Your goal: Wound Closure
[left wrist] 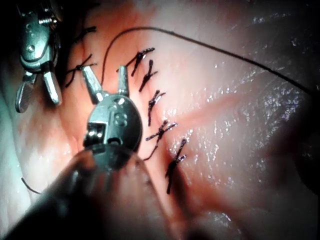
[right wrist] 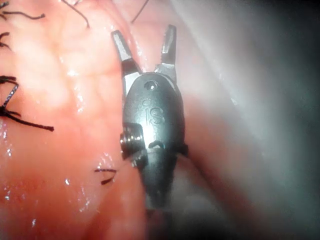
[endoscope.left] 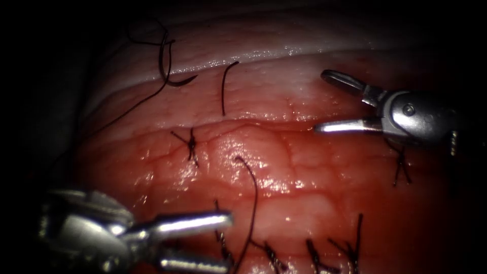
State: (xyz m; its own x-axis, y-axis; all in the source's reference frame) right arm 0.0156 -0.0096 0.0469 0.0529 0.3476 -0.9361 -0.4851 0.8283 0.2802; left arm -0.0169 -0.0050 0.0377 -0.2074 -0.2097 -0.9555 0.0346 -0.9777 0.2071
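Both end effectors hang with jaws spread wide and hold nothing: the left end effector [endoscope.left: 223,241] sits near and left over the tissue [endoscope.left: 304,167], the right end effector [endoscope.left: 319,101] far and right. The curved needle [endoscope.left: 175,68] lies loose on the pale far tissue, its thread [endoscope.left: 127,109] trailing left. With several knotted stitches [endoscope.left: 192,144] already along the cut, this looks like a pause before tying the stitch just passed; going on would call for grasping the thread.

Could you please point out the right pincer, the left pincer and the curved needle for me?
right pincer [endoscope.left: 324,101]: endoscope view, the gap midway between its open tips, holding nothing.
left pincer [endoscope.left: 227,242]: endoscope view, midway between its open tips, holding nothing.
curved needle [endoscope.left: 163,63]: endoscope view, mid-curve, lying free on the pale tissue.
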